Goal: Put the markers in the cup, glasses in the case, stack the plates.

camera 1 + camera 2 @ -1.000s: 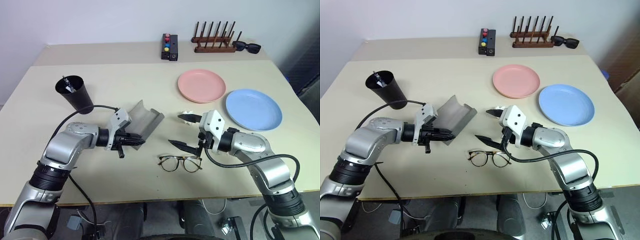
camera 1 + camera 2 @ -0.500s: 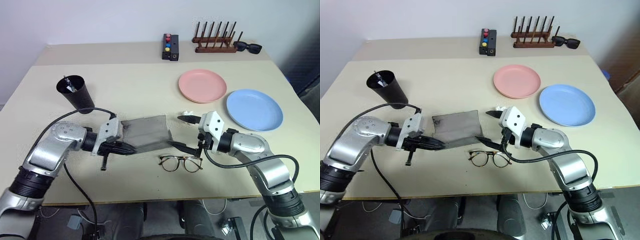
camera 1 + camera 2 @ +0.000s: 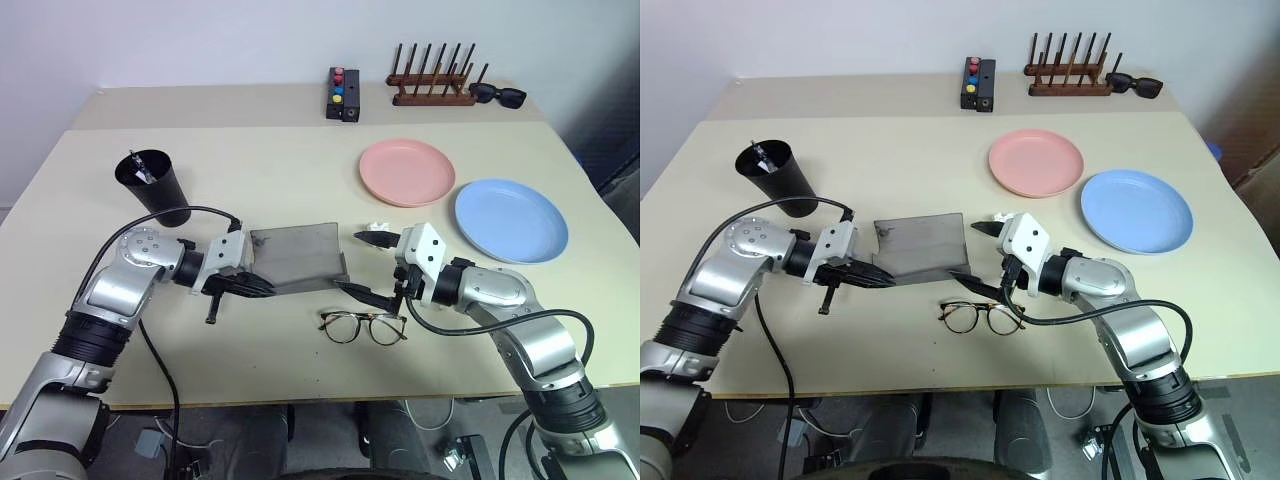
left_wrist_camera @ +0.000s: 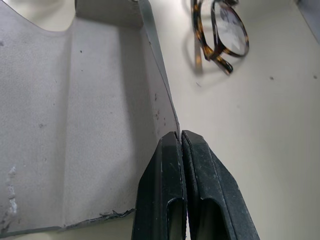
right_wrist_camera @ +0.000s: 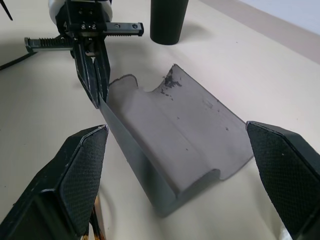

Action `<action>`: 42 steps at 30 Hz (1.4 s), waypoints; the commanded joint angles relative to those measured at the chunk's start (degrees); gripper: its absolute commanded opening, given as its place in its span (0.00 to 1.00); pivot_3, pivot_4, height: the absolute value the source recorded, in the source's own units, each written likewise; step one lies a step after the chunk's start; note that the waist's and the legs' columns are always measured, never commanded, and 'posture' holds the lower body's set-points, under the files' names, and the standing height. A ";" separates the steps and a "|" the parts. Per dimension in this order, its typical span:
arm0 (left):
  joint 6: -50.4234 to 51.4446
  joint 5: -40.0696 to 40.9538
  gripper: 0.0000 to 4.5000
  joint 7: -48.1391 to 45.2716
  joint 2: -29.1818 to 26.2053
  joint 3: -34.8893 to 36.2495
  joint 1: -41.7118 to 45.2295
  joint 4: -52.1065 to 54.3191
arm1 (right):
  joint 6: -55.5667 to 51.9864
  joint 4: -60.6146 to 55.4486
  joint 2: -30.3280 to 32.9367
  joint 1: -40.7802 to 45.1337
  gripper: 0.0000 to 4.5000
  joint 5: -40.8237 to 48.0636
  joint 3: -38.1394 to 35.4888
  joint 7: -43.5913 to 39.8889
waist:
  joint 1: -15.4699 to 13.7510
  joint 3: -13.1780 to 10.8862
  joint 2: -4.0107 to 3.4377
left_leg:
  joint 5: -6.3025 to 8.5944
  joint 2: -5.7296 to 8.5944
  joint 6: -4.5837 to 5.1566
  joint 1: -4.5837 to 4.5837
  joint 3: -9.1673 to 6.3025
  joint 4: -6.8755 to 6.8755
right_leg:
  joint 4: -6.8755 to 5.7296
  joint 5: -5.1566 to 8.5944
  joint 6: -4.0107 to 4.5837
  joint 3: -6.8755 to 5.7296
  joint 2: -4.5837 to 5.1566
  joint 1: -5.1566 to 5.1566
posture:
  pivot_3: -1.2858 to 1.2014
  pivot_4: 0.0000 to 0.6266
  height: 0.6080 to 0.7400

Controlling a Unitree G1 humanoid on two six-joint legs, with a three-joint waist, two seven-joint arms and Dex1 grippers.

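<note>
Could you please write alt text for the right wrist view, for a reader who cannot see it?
The open grey case lies on the beige table, its edge pinched by the shut left gripper. The right gripper's wide-open black fingers frame it, with the black cup beyond.

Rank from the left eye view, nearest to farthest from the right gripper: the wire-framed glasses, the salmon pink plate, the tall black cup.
1. Wire-framed glasses, just below the right gripper.
2. Salmon pink plate, behind it.
3. Tall black cup, far across on the left.
</note>
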State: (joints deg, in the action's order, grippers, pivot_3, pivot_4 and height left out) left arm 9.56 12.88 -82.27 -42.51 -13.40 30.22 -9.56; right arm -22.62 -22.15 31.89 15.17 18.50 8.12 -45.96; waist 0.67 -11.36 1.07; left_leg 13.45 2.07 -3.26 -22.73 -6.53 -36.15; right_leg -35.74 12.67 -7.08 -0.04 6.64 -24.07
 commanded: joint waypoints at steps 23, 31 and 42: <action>15.78 14.73 0.88 7.51 -1.88 17.12 1.79 9.09 | 1.11 -1.26 0.18 -0.20 1.00 0.19 -0.97 0.07 | 0.43 -0.01 0.01 | 0.00 -0.01 0.00 0.05 -0.02 0.03 | -0.08 0.00 -0.03 0.00 -0.01 -0.03 | 0.52 0.24 0.99; 15.00 12.91 1.00 6.90 -2.43 10.84 -4.68 21.93 | 1.13 -1.10 2.03 -1.10 1.00 0.13 -2.31 -0.92 | 0.12 -0.01 0.01 | 0.00 -0.01 0.00 0.02 -0.03 0.02 | -0.03 0.03 0.04 0.00 0.00 -0.01 | 0.52 0.24 0.99; 12.11 8.45 1.00 8.06 2.21 0.41 -2.73 24.80 | -1.74 -5.57 9.37 -7.91 1.00 2.11 -7.43 -3.68 | 0.01 -0.01 0.01 | 0.00 -0.01 0.00 0.02 -0.02 0.02 | -0.02 0.10 0.16 0.00 0.00 0.01 | 0.52 0.24 0.99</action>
State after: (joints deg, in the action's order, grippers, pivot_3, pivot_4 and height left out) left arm 23.18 22.41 -74.27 -40.69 -11.93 26.05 14.63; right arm -24.30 -24.89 40.47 7.64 19.51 2.56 -49.20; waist 0.67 -11.37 1.07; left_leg 13.45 2.06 -3.26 -22.71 -6.54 -36.14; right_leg -35.75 12.77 -6.92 -0.04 6.64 -24.05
